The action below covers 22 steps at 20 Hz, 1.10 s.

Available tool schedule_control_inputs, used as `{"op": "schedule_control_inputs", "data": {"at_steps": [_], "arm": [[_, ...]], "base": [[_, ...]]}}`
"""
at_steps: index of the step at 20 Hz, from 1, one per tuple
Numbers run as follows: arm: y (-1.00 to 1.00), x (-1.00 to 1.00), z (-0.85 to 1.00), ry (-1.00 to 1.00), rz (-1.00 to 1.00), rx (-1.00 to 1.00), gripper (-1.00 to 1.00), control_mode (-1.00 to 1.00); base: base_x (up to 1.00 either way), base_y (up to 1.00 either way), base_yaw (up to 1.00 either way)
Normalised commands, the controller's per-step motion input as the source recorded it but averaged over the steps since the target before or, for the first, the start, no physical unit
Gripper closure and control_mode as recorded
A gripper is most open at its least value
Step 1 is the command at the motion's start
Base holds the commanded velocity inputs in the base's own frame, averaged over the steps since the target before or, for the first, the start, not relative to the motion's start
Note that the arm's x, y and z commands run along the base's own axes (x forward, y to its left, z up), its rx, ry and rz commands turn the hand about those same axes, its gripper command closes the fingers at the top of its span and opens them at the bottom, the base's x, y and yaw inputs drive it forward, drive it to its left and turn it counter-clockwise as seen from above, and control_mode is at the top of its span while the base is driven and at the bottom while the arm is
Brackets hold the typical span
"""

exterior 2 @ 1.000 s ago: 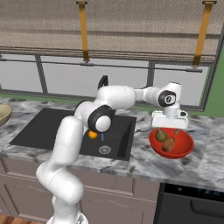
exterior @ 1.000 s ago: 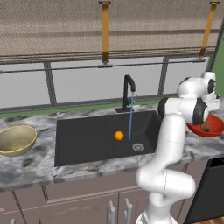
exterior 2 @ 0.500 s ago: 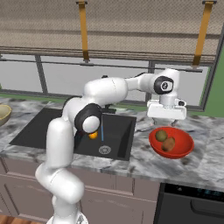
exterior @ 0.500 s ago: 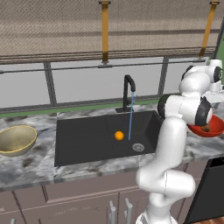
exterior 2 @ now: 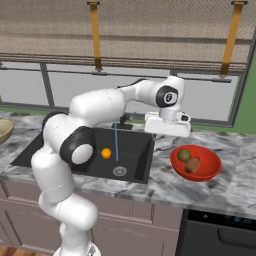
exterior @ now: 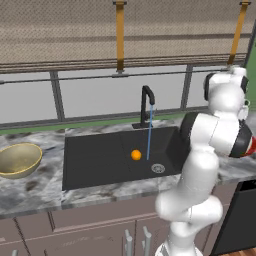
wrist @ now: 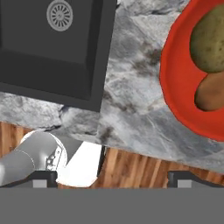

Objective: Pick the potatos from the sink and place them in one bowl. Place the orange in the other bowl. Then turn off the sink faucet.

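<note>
Both potatoes, one olive-brown (exterior 2: 184,154) and one reddish-brown (exterior 2: 192,164), lie touching inside the glossy red bowl (exterior 2: 212,169) on the grey marbled worktop (exterior 2: 165,182), right of the sink (exterior 2: 135,150). The smooth orange (exterior 2: 106,153) rests on the matte black basin floor beside the thin water stream from the hooked black faucet (exterior: 146,104), near the round silver drain (exterior 2: 119,171). The tan-yellow bowl (exterior: 20,159) sits near the worktop's left end. The gripper (exterior 2: 168,126) hovers released, jaws wide, above the worktop between sink and red bowl.
</note>
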Motion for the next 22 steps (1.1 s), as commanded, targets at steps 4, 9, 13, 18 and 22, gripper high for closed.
{"op": "schedule_control_inputs", "data": {"at_steps": [4, 9, 13, 18, 22], "arm": [[1.00, -0.40, 0.03, -0.14, 0.00, 0.00, -1.00, -1.00], [0.98, -0.33, 0.03, -0.12, 0.00, 0.00, -1.00, -1.00], [0.93, -0.15, 0.00, -0.13, 0.00, 0.01, -1.00, -1.00], [0.88, 0.00, 0.00, -0.11, 0.00, 0.03, -1.00, -1.00], [0.89, 0.00, -0.05, -0.05, 0.00, 0.04, -1.00, -1.00]], "base": [[0.00, 0.00, 0.00], [0.00, 0.00, 0.00], [0.00, 0.00, 0.00], [0.00, 0.00, 0.00], [0.00, 0.00, 0.00]]}}
